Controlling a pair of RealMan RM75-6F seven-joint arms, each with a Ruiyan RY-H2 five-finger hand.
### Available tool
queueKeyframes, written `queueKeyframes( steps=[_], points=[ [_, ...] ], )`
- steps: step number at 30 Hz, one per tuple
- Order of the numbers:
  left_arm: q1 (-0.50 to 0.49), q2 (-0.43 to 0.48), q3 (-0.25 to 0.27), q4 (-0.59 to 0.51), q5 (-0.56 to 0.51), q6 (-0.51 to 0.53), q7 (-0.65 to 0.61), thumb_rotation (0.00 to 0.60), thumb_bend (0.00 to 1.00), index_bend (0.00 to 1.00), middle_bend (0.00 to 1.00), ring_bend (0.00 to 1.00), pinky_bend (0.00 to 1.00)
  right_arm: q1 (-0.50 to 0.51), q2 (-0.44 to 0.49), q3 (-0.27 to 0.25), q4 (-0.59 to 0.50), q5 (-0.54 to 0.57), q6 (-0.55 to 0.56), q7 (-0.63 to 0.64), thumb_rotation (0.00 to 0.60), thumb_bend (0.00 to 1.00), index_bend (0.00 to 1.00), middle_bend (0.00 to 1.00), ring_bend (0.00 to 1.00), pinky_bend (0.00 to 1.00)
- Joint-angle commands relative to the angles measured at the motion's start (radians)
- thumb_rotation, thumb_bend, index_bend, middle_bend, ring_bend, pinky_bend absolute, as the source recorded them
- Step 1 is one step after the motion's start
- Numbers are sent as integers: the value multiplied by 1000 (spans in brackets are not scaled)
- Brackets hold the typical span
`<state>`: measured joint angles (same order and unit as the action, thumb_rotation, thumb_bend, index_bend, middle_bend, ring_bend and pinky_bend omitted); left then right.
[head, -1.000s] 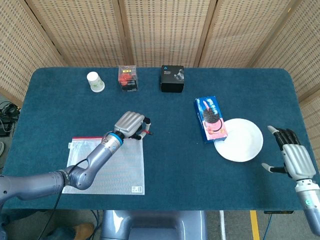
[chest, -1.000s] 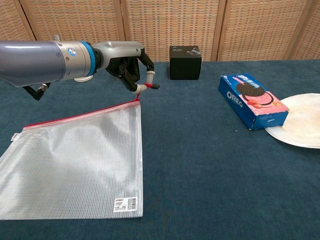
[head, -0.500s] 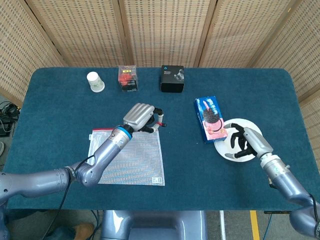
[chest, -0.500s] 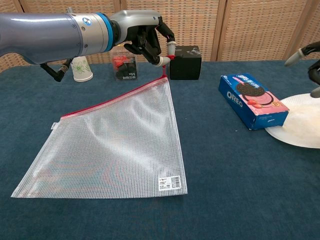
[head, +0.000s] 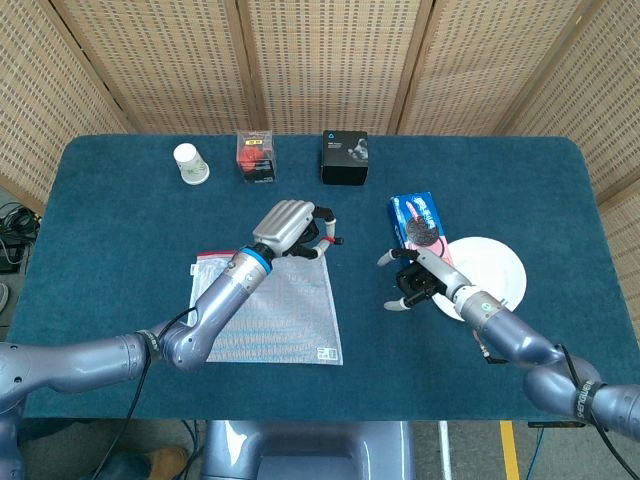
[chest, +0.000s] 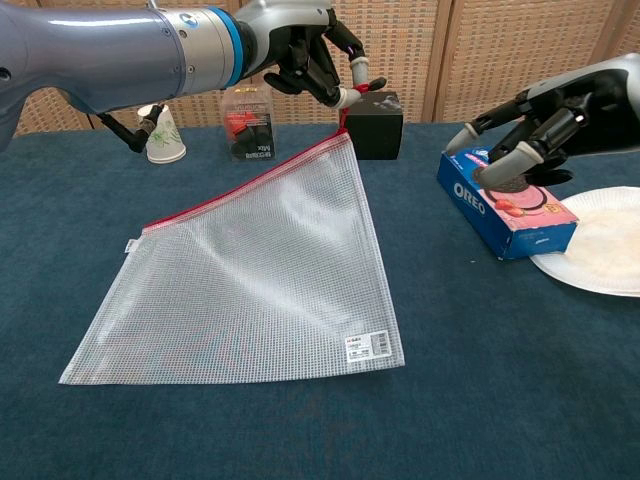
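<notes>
You have the dark blue cloth-covered table (head: 120, 200) under everything, and on it the clear mesh zipper pouch with the red zip edge (chest: 260, 280), one corner lifted, the rest lying flat. Your left hand (chest: 310, 50) pinches the red zipper pull; the right hand (chest: 535, 125), fingers spread and holding nothing, hovers over the blue Oreo biscuit box (chest: 505, 200) beside the white paper plate (head: 500, 285). I judge you are opening the pouch; next, the right hand should probably steady it.
</notes>
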<state>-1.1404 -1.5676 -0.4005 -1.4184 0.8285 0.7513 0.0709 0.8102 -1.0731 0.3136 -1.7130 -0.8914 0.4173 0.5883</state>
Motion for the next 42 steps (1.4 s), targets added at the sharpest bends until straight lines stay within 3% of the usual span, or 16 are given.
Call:
queueKeyframes(
  steps=[1,8,15,23,42],
  points=[
    [-4,-12,-10,15,-3,-9,-27,600,564,633,1000,986,1000,63,-59,-24,50,97,10,-40,600,0,338,849,897,859],
    [0,-27,-15,25,8,-7,-70,600,563,633,1000,986,1000,144,-143,-63,88,266,100,-122,600,0,356,855,904,863],
    [4,-38,-18,30,4,-7,-96,600,563,633,1000,986,1000,182,-213,-70,123,360,160,-175,600,0,384,856,905,863],
    [5,-60,-19,36,22,11,-115,600,564,634,1000,986,1000,191,-259,-17,134,427,171,-168,600,0,461,860,909,863],
    [19,-71,-31,24,37,37,-141,600,563,634,1000,986,1000,213,-316,25,148,531,225,-238,600,126,538,871,916,863]
  ],
)
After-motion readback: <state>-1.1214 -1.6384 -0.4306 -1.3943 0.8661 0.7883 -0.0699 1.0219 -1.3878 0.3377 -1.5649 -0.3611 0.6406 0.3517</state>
